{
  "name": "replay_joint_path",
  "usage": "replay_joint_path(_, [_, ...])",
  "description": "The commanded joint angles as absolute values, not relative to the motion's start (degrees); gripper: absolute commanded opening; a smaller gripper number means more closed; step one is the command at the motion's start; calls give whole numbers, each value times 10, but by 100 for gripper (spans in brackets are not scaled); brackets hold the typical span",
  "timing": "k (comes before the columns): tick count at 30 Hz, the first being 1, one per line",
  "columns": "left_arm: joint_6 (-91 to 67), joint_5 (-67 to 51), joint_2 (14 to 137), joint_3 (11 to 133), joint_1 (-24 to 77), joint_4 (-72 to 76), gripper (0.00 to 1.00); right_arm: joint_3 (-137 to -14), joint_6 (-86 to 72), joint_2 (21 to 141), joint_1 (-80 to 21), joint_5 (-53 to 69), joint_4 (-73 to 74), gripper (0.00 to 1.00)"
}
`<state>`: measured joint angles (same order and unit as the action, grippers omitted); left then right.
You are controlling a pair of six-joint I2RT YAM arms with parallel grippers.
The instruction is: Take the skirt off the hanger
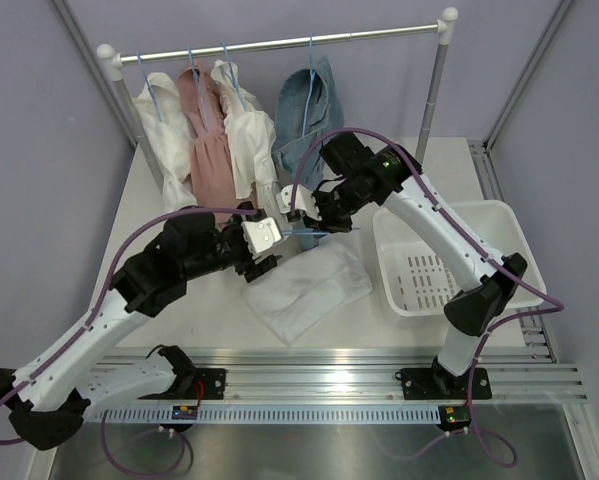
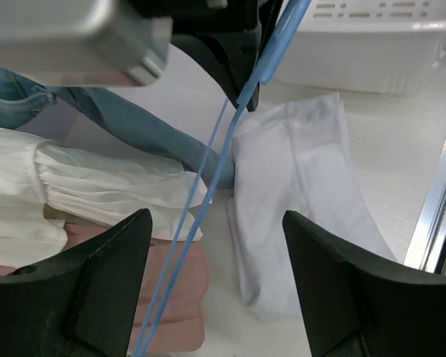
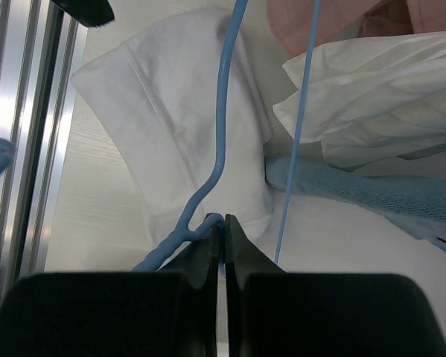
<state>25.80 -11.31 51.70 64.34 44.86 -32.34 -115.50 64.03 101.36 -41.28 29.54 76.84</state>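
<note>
One white skirt (image 1: 309,288) is lying flat and a bit rumpled on the table (image 1: 179,320), roughly mid-table and closer to the near edge than the far one, with no hanger inside it. Just above its far end is the thin blue hanger (image 3: 223,126); from the right wrist camera the wire crosses over the skirt, but I can't tell if it actually touches the fabric. The right gripper (image 3: 223,223) has that hanger: its two fingers are pinched nearly together on the blue wire, with barely a sliver of gap showing between them. The left gripper (image 2: 215,223) is the opposite, spread wide and holding nothing. In its own wrist view the hanger's wires run up through the space between the two black fingers (image 2: 111,275), and neither one seems to be touching them. From the top camera both grippers sit close together over the middle of the table, right at the far end of the skirt. Just right of the skirt, toward the right edge, there's a white plastic basket (image 1: 499,225). Along the far edge stands a clothes rail (image 1: 279,45) with a pink garment (image 1: 204,130), white blouses (image 1: 249,140) and a denim piece (image 1: 309,110) hanging from it, the denim hanging down near the right gripper.
</note>
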Motion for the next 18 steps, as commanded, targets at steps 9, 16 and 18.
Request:
replay_joint_path(9, [331, -86, 568, 659, 452, -309, 45, -1167, 653, 977, -429, 324, 939, 0])
replay_joint_path(16, [330, -89, 552, 638, 452, -318, 0, -1175, 650, 979, -428, 349, 938, 1])
replay_joint_path(18, [325, -94, 541, 633, 452, -323, 0, -1176, 648, 980, -428, 352, 939, 1])
